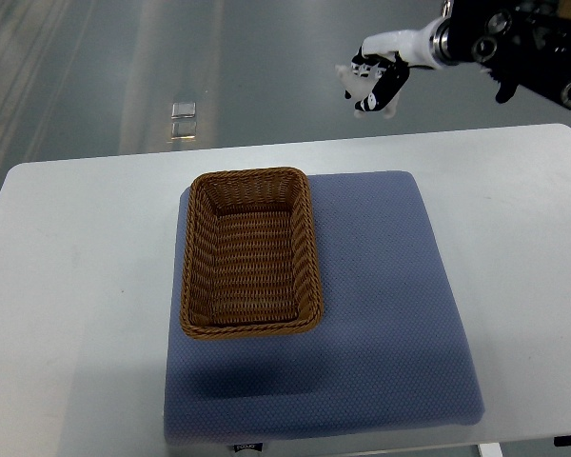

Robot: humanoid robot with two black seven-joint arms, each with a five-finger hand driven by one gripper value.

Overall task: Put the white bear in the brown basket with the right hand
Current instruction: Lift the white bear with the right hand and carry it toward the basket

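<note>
The brown wicker basket sits on the left half of a blue mat, and nothing lies inside it. My right hand hangs beyond the table's far edge at the upper right, well above and to the right of the basket. Its fingers are curled around a small white object, which appears to be the white bear. Much of it pokes out, pale, on the hand's left side and below the fingers. The left arm does not show.
The mat lies on a white table. Behind the table is grey floor with a small shiny fitting. The right forearm enters from the top right corner.
</note>
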